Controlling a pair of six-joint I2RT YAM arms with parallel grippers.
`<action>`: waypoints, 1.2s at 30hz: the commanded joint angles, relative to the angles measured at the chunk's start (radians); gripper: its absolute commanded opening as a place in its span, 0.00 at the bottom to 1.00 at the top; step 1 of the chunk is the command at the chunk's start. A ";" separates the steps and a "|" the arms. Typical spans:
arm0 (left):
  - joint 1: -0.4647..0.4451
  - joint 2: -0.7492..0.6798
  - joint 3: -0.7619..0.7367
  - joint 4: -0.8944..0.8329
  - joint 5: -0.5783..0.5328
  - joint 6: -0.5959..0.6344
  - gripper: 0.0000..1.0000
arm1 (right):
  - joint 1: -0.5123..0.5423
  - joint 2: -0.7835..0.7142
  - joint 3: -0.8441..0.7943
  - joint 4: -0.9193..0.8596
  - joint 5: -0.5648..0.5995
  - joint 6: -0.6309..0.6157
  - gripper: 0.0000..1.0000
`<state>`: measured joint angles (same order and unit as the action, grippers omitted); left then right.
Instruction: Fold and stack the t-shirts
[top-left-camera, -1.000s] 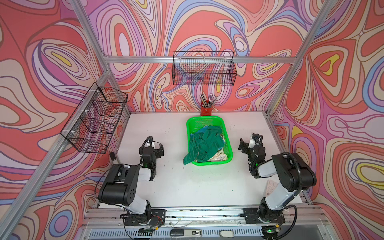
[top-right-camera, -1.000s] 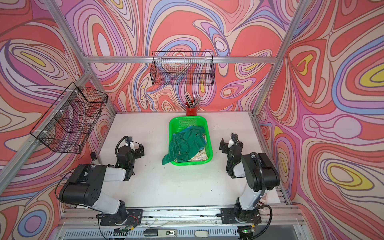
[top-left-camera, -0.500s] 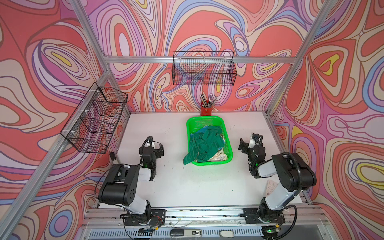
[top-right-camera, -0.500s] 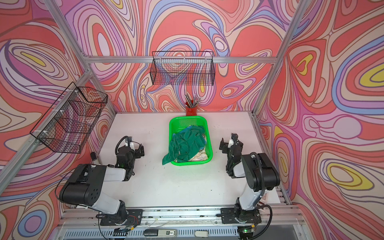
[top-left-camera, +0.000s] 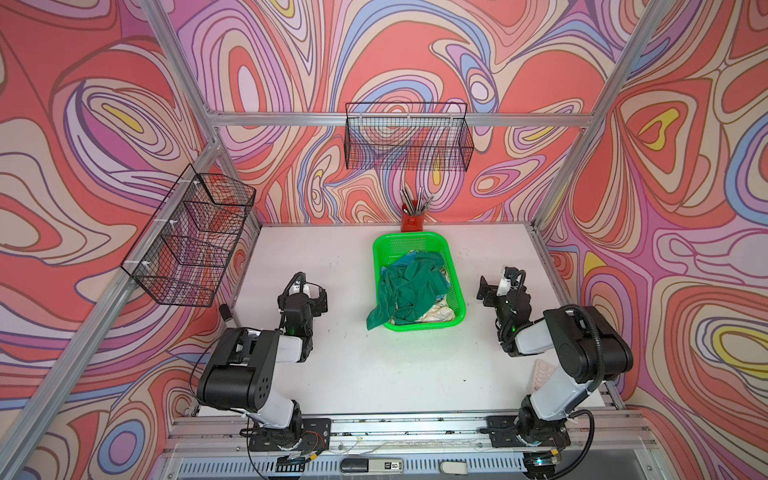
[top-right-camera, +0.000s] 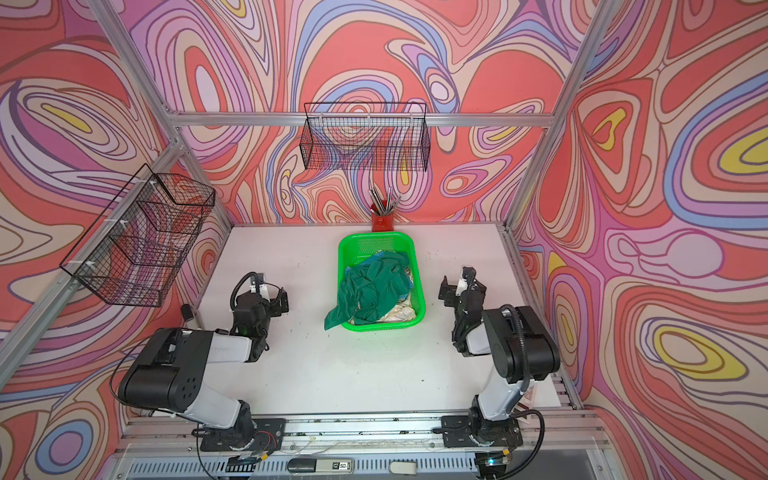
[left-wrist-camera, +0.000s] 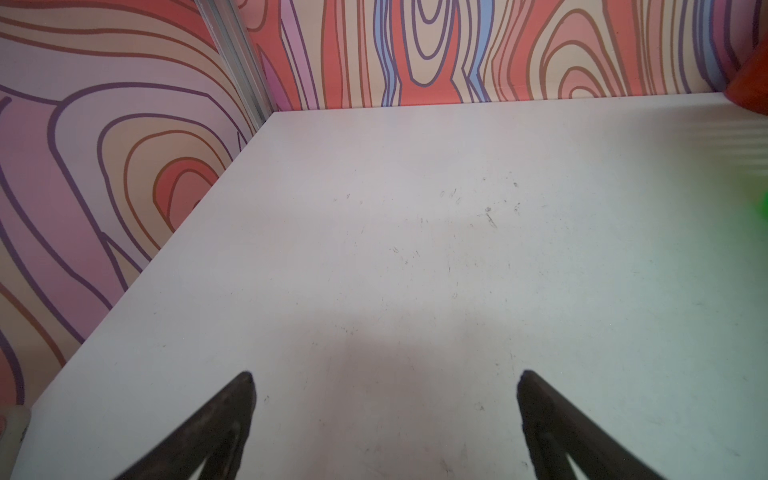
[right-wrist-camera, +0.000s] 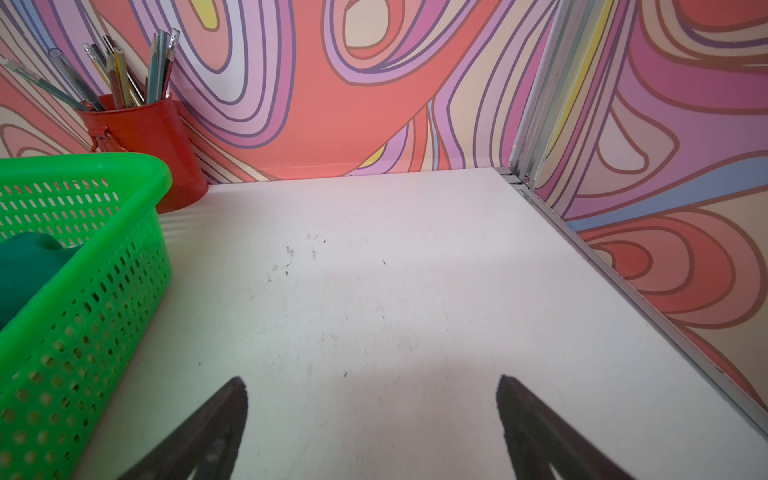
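The white tabletop (top-left-camera: 374, 374) carries everything, and most of its surface is bare and lightly scuffed. Two black wire racks hang on the walls above it, one (top-left-camera: 409, 139) over the far edge and one (top-left-camera: 191, 237) over the left edge.

A bright green mesh basket (top-left-camera: 409, 236) stands midway between the left and right edges, nearer the far edge than the near one. All the t-shirts lie crumpled in it. The dark green tee (top-left-camera: 409, 286) lies on top of the heap, and one end spills over the basket's near left corner down to the tabletop. The cream patterned tee (top-left-camera: 436, 313) shows under it at the near right corner. A lighter blue fold (top-left-camera: 400, 263) peeks out at the far side; it looks like the light blue tee, though little of it shows.

The left hand (left-wrist-camera: 386, 376) sits low over bare tabletop toward the left edge, its fingers spread wide with nothing between them. The right hand (right-wrist-camera: 372, 379) is toward the right edge, beside the basket but apart from it, fingers likewise wide apart and empty.

A red pot (top-left-camera: 412, 220) stands at the far edge just behind the basket, holding pencils (right-wrist-camera: 120, 70).
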<state>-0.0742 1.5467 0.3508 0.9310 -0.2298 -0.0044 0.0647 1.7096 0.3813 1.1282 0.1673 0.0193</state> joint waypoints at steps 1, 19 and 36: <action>-0.001 0.006 0.008 0.013 -0.008 0.001 1.00 | -0.005 0.002 0.011 0.001 0.000 -0.006 0.98; -0.015 -0.338 0.266 -0.705 0.205 -0.118 1.00 | 0.030 -0.340 0.334 -1.018 -0.189 0.188 0.98; -0.062 -0.343 0.236 -0.735 0.275 -0.218 1.00 | 0.210 -0.099 0.636 -1.541 -0.006 0.113 0.98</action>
<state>-0.1322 1.1957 0.5995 0.2047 0.0269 -0.1989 0.2745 1.5589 0.9482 -0.3012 0.0662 0.1684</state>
